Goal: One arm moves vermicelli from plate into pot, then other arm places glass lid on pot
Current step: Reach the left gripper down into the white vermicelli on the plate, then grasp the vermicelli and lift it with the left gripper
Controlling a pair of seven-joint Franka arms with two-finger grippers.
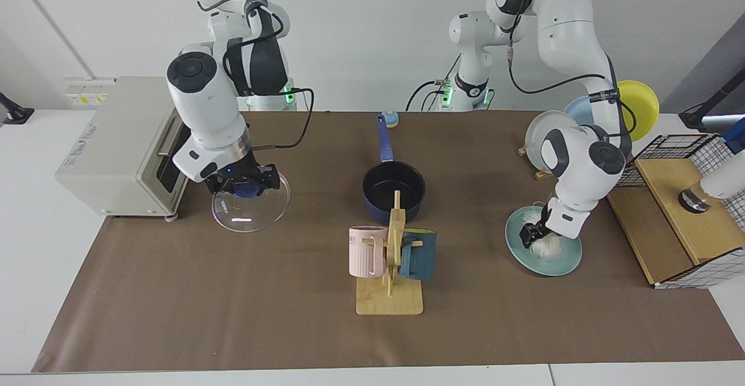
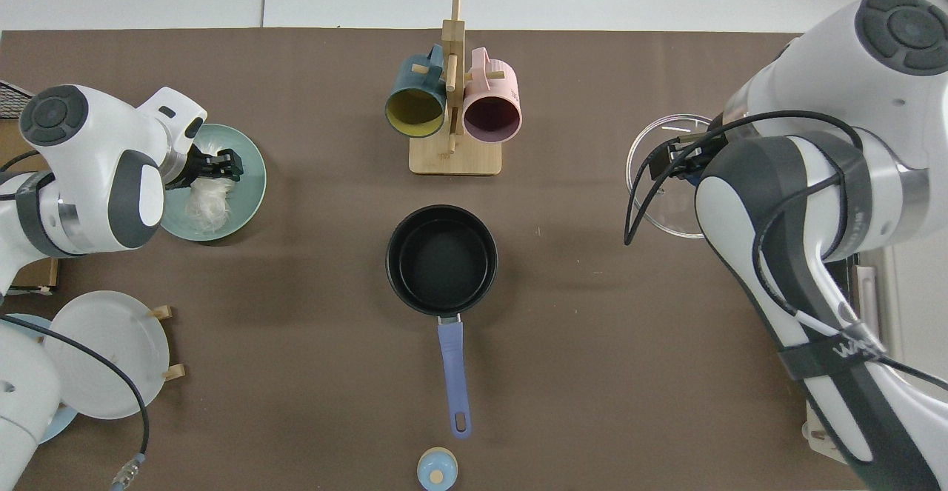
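Observation:
The dark blue pot stands mid-table, its inside bare and its long handle pointing toward the arms' bases. My right gripper is shut on the blue knob of the glass lid and holds it tilted above the mat near the toaster oven. In the top view the right arm hides most of that gripper. My left gripper is closing on the top of the white vermicelli. The clump's lower part rests on the pale teal plate.
A wooden mug rack with a pink and a teal mug stands in front of the pot. A toaster oven sits by the right arm. Plates lean in a rack behind the teal plate, beside a wooden box. A small blue knob lies past the pot handle.

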